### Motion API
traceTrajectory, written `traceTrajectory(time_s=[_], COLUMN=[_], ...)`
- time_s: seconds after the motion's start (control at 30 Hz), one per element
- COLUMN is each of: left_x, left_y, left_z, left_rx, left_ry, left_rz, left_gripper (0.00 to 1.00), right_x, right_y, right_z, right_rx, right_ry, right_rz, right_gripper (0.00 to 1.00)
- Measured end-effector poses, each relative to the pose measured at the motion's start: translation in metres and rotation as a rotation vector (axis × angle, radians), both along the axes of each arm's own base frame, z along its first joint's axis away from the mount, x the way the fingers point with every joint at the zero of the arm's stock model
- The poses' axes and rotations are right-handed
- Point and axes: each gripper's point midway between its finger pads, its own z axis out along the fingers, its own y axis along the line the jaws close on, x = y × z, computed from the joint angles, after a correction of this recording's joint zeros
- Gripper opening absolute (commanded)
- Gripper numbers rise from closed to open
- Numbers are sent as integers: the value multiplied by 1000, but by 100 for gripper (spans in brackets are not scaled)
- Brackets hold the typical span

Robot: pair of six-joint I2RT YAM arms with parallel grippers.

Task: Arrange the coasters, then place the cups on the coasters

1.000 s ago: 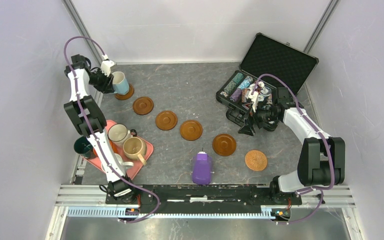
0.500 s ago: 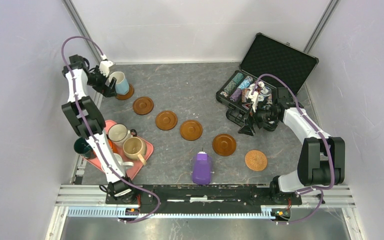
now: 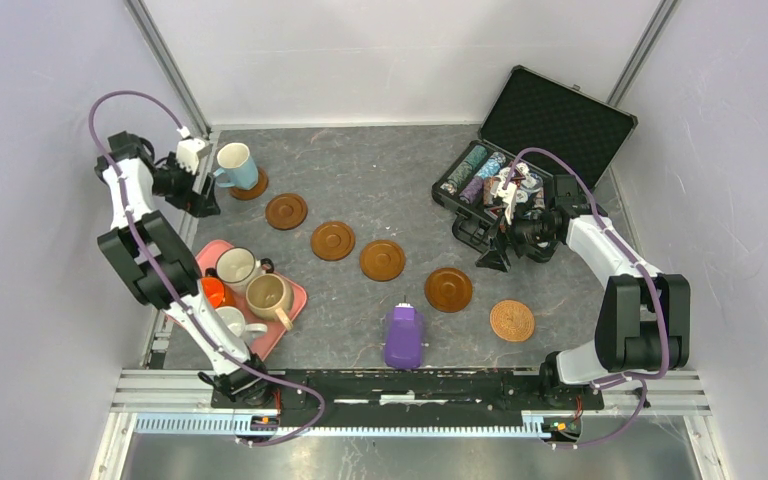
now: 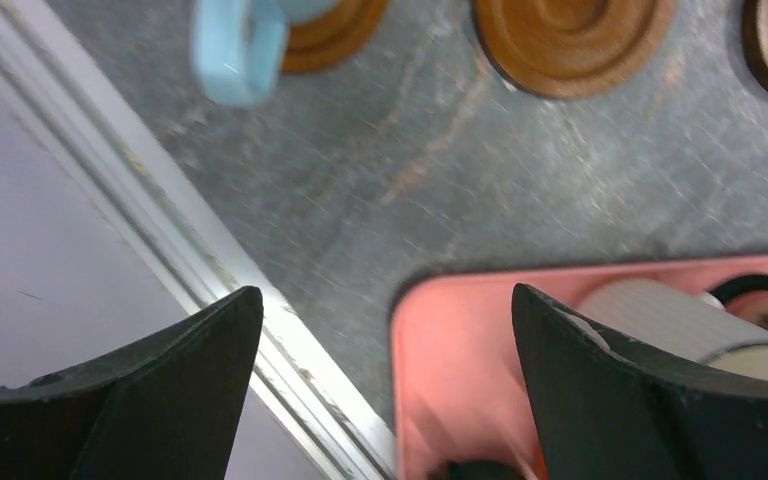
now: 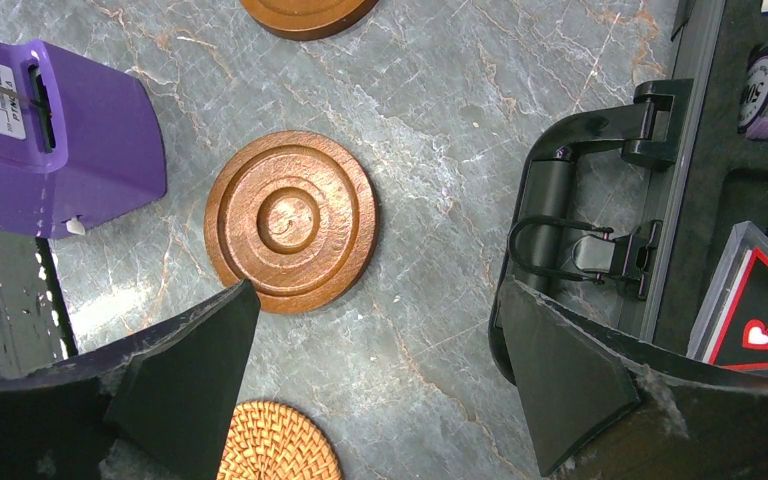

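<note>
A light blue cup [image 3: 237, 165] stands on the far-left coaster [image 3: 254, 186]. A diagonal row of dark wood coasters [image 3: 286, 211] [image 3: 332, 240] [image 3: 382, 260] [image 3: 448, 289] ends at a lighter woven coaster [image 3: 512, 321]. My left gripper [image 3: 203, 200] hangs open and empty left of the blue cup, apart from it. The left wrist view shows the cup's handle [image 4: 240, 50], open jaws [image 4: 388, 310] and the pink tray's corner [image 4: 460, 350]. More cups [image 3: 235, 268] [image 3: 267, 296] sit on that tray. My right gripper [image 3: 495, 255] is open and empty above bare table beside a coaster [image 5: 290, 220].
The pink tray [image 3: 290, 305] lies at the near left, beside the table's metal edge rail [image 4: 190, 250]. A purple device [image 3: 403, 337] lies at the near centre. An open black case [image 3: 550, 130] with poker chips stands at the back right, its handle [image 5: 560, 230] close to my right fingers.
My left gripper opened, let go of the light blue cup on its coaster, and drew back to the left. The right arm has not moved.
</note>
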Motion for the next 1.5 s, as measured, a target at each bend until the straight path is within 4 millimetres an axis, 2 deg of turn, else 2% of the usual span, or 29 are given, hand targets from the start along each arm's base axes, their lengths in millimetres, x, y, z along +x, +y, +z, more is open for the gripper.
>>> traceTrajectory(time_s=[0.23, 0.33, 0.5, 0.67, 0.8, 1.0, 1.2, 1.33, 1.5], left_x=[-47, -71, -111, -137, -147, -153, -160, -161, -156], left_y=[-12, -6, 16, 35, 41, 46, 45, 43, 41], left_z=[-8, -4, 6, -1, -11, -23, -43, -55, -62], left_rx=[6, 28, 93, 145, 166, 173, 158, 141, 130], left_ry=[69, 80, 104, 161, 214, 268, 338, 370, 373], left_rz=[34, 84, 223, 319, 355, 388, 388, 382, 369], left_gripper=[100, 100, 100, 82, 72, 65, 60, 43, 31], right_x=[0, 0, -2, -3, -4, -7, -8, -8, -9], right_y=[0, 1, 2, 4, 4, 4, 6, 6, 6], right_z=[2, 3, 4, 5, 5, 5, 7, 7, 7], right_rx=[2, 5, 16, 25, 26, 31, 39, 40, 39], right_ry=[-6, -9, -8, -6, -4, 2, 2, 5, 6], right_rz=[2, 4, 11, 17, 18, 24, 28, 29, 31], right_gripper=[98, 98, 98, 98, 98, 98, 98, 98, 98])
